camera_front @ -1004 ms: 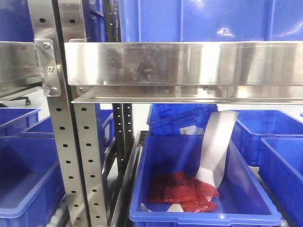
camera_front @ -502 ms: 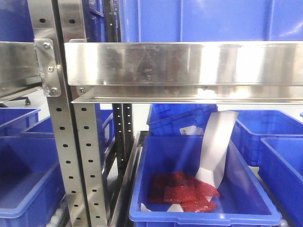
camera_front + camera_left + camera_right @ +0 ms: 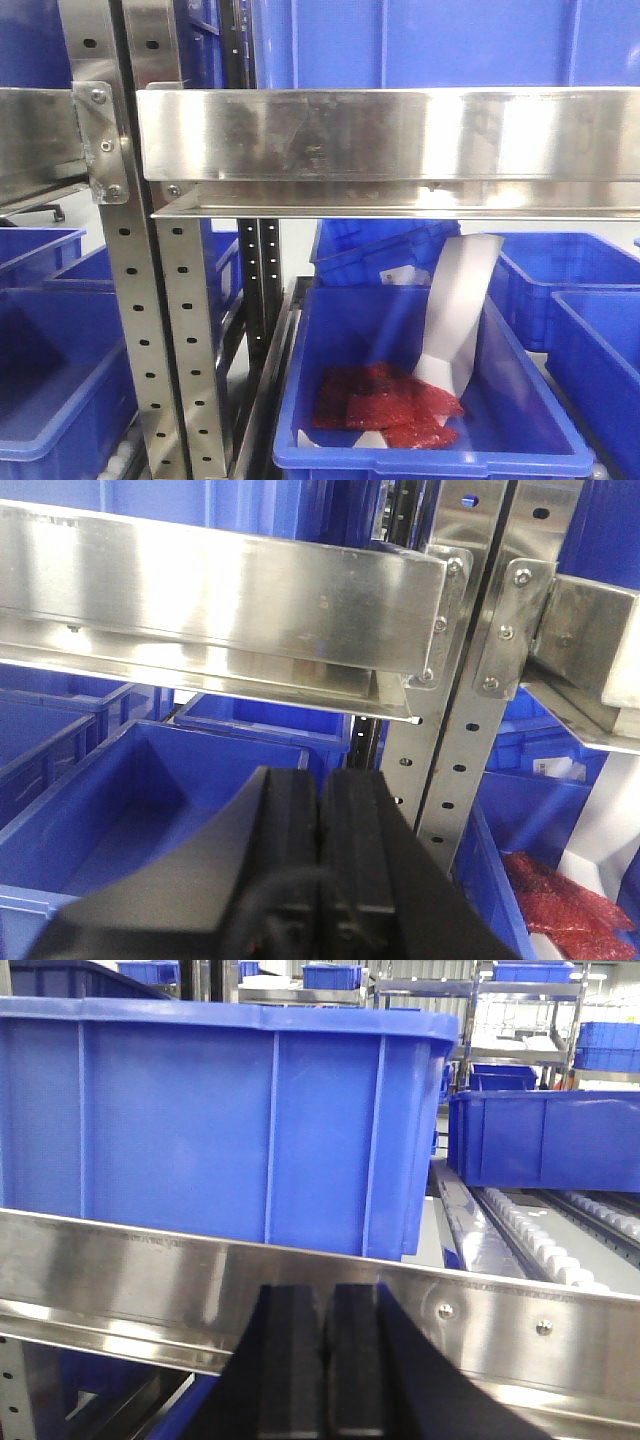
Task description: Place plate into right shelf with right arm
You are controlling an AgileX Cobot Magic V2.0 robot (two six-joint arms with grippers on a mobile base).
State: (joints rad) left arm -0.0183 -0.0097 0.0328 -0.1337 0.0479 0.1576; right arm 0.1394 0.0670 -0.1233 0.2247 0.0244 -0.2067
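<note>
The plate is out of view in every frame. The right shelf fills the front view as a shiny steel rail bolted to perforated uprights, with blue bins above and below. My right gripper is shut with nothing between its black fingers; it points at the shelf's steel rail, just below a large blue bin. My left gripper is shut and empty too, hovering over a blue bin beside a perforated upright.
A lower blue bin holds red packets and a bent white sheet. More blue bins sit to the left and right. Roller tracks and another bin lie behind the upper rail.
</note>
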